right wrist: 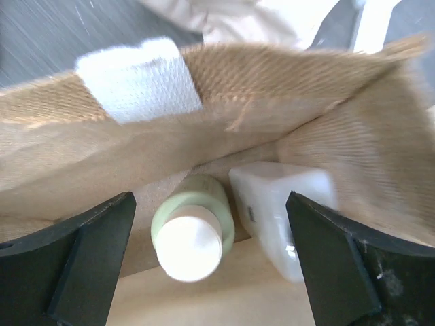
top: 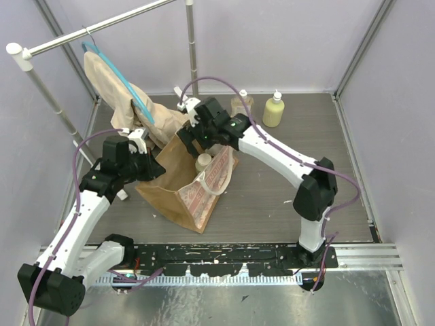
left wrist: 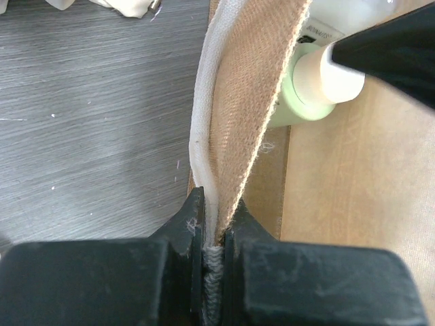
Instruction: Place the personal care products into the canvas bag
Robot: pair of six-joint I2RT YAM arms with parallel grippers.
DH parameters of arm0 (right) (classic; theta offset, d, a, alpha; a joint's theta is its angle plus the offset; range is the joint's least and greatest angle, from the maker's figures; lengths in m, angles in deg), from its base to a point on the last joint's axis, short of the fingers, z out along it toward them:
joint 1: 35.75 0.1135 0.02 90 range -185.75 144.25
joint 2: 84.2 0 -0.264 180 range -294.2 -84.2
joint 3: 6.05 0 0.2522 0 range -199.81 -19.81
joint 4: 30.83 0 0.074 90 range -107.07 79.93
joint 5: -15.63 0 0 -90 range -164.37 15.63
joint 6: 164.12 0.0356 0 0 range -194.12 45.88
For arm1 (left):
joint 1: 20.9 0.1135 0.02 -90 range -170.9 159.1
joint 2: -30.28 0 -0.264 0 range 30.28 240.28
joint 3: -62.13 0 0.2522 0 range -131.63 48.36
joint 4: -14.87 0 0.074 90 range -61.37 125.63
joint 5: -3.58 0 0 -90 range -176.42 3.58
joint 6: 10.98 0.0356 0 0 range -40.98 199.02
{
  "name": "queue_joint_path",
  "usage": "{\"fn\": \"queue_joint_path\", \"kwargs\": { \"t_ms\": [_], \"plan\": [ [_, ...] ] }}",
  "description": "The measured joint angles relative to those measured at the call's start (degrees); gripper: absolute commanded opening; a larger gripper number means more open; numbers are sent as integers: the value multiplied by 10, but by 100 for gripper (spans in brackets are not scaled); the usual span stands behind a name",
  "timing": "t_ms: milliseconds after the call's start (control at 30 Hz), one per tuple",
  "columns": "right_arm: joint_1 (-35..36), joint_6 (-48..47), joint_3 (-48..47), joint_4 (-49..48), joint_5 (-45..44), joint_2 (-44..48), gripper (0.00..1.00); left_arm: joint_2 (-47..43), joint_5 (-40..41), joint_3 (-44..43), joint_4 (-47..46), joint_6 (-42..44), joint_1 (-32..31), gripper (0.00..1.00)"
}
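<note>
The canvas bag [top: 178,193] stands open mid-table, its reddish print facing right. My left gripper [top: 151,167] is shut on the bag's rim and cream strap [left wrist: 212,136], holding the mouth open. My right gripper [top: 198,138] hangs over the mouth, open and empty. Inside the bag, between its spread fingers [right wrist: 88,261], a yellow-green bottle [right wrist: 194,234] stands beside the white rectangular bottle [right wrist: 279,210]. That yellow-green bottle also shows in the top view [top: 203,163] and in the left wrist view [left wrist: 309,85]. The amber bottle [top: 241,105] and the second yellow-green bottle [top: 273,110] stand on the table at the back.
A beige garment [top: 126,95] on a blue hanger hangs from a metal rack [top: 102,27] at the back left, just behind the bag. A vertical rack pole [top: 192,47] stands behind the right gripper. Pale lavender walls close in the table.
</note>
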Motion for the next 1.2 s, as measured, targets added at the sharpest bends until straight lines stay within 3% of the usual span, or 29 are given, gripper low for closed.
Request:
{"fn": "queue_joint_path", "kwargs": {
  "t_ms": [267, 367, 467, 733, 1200],
  "plan": [
    [-31, -8, -24, -9, -1, 94, 100, 0, 0, 0, 2, 0, 0, 0],
    [-70, -6, -34, -14, 8, 108, 100, 0, 0, 0, 2, 0, 0, 0],
    [-153, 0, -54, -19, 19, 102, 100, 0, 0, 0, 2, 0, 0, 0],
    [-300, 5, -173, -26, 16, -2, 100, -4, 5, 0, 4, 0, 0, 2],
    [-374, 77, -242, -6, -45, -205, 100, -5, 13, 0, 6, 0, 0, 1]
  ]
}}
